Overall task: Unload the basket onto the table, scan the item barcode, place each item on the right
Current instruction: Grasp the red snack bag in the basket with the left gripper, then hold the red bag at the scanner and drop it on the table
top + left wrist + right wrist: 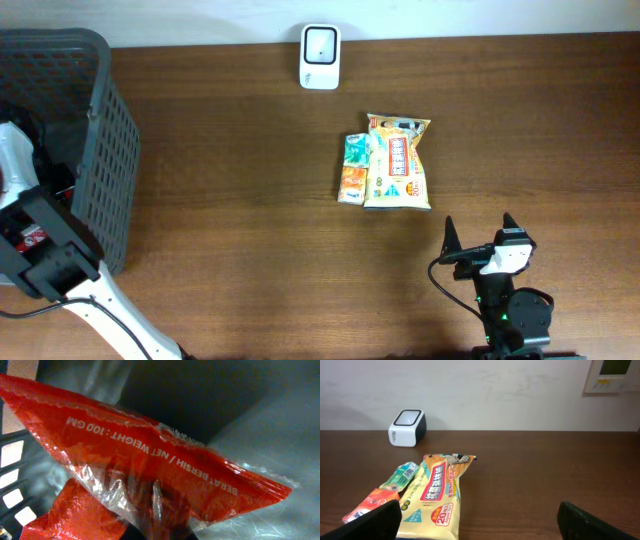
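Red packet (165,470) was clamped by the left gripper (155,525) inside the basket (100,150), right gripper (481,232) open; lifting to the scanner (320,57) was required next.

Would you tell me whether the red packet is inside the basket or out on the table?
Inside the basket: the left wrist view shows the red packet against its dark mesh wall.

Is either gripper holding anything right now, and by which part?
The left gripper looks shut on the red packet, pinching crinkled film at its lower edge. The right gripper is open, empty.
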### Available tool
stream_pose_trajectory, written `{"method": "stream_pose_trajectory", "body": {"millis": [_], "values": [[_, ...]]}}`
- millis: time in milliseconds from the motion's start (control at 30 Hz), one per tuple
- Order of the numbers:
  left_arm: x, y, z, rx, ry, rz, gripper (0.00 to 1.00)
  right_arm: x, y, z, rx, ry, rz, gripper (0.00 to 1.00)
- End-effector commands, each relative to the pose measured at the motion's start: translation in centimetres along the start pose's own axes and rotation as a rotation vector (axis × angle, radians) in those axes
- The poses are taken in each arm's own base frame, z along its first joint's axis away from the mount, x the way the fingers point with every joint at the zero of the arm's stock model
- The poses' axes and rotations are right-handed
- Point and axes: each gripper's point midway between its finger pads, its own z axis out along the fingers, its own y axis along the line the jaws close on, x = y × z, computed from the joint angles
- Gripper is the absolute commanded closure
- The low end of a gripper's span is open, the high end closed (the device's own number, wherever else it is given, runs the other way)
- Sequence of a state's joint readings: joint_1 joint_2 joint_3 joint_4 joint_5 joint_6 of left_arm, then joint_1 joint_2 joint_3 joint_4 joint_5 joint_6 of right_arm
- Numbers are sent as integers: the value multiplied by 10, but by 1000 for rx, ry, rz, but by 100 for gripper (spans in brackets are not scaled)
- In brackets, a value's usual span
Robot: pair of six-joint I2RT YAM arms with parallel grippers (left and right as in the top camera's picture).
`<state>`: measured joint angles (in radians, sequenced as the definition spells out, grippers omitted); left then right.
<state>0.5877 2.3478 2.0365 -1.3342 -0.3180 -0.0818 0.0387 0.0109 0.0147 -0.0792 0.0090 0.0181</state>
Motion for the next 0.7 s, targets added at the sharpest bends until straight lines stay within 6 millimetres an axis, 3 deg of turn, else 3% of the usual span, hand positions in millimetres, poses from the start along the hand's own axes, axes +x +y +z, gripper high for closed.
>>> {"method": "stream_pose_trajectory", "body": {"millis": [0, 67, 167, 300, 433, 533, 667], "values": [[7, -14, 0, 67, 46, 17, 100, 4, -1, 0, 5, 5, -3, 2], [2, -18, -19, 124, 24, 8, 100, 4, -1, 0, 5, 5, -3, 2], [-10, -22, -77, 255, -76, -13, 100, 4, -1, 0, 5, 5, -3, 2], [-20, -10, -160, 346, -266, -40, 100, 4, -1, 0, 5, 5, -3, 1], [-8, -12, -234, 504, -434, -23, 100, 4, -1, 0, 5, 5, -3, 1], [14, -28, -306, 692, -611, 114, 100, 4, -1, 0, 5, 5, -3, 2], [45, -21, -376, 728, -820, 159, 100, 4, -1, 0, 5, 5, -3, 1]]}}
